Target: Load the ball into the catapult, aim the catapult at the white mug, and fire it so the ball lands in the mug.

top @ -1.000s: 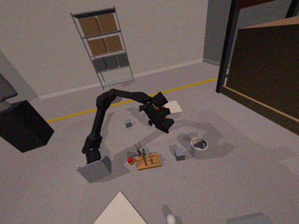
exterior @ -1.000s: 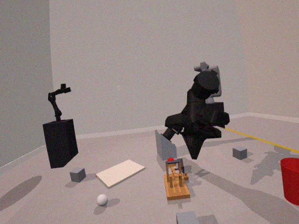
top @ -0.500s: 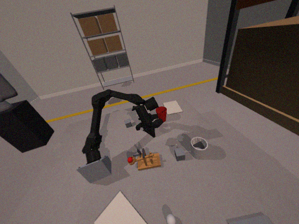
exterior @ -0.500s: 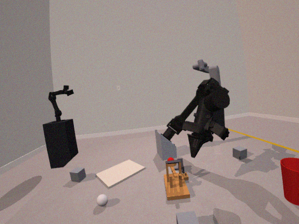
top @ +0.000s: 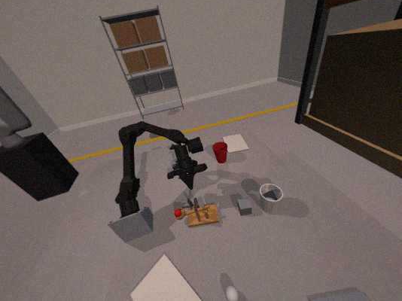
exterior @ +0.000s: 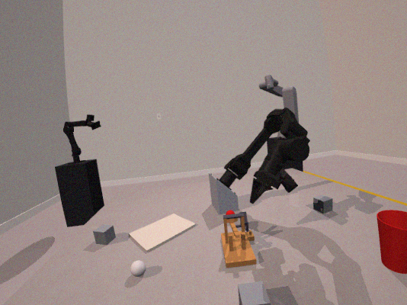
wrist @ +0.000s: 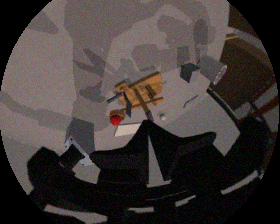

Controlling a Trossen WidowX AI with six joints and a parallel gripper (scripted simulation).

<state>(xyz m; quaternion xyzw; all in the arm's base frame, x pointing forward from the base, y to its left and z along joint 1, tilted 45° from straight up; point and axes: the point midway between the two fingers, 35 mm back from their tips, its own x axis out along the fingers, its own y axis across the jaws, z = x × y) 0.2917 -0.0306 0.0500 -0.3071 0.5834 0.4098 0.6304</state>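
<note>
Four brown boxes (top: 125,34) and three grey bins (top: 153,82) are held on a tall shelf rack (top: 129,16) against the wall. One black robot arm (top: 129,159) (exterior: 256,142) is mounted at a slanted grey plate (top: 132,229) (exterior: 225,200) and arched over the floor, its gripper (top: 192,188) (exterior: 252,201) (wrist: 146,122) pointed downward above the catapult's surroundings, apart from the catapult. Its jaws are brought together, with nothing clamped between them. A flat cream panel (top: 165,280) (exterior: 161,232) (wrist: 129,129) is laid on the floor. The wooden catapult (top: 211,220) (exterior: 241,258) (wrist: 155,85) is set upright on its flat base. A red cup (top: 220,153) (exterior: 394,242) is stood well apart from it. The white mug (top: 271,205) (wrist: 212,70) is placed upright beyond a grey block (top: 245,207) (exterior: 253,293) (wrist: 189,72), which is seen between mug and catapult. A white ball (top: 232,293) (exterior: 138,268) (wrist: 163,117) is left on the floor, while the red ball (top: 178,212) (exterior: 229,213) (wrist: 115,120) is seated in the cup end of the catapult's throwing arm, outside the mug.
</note>
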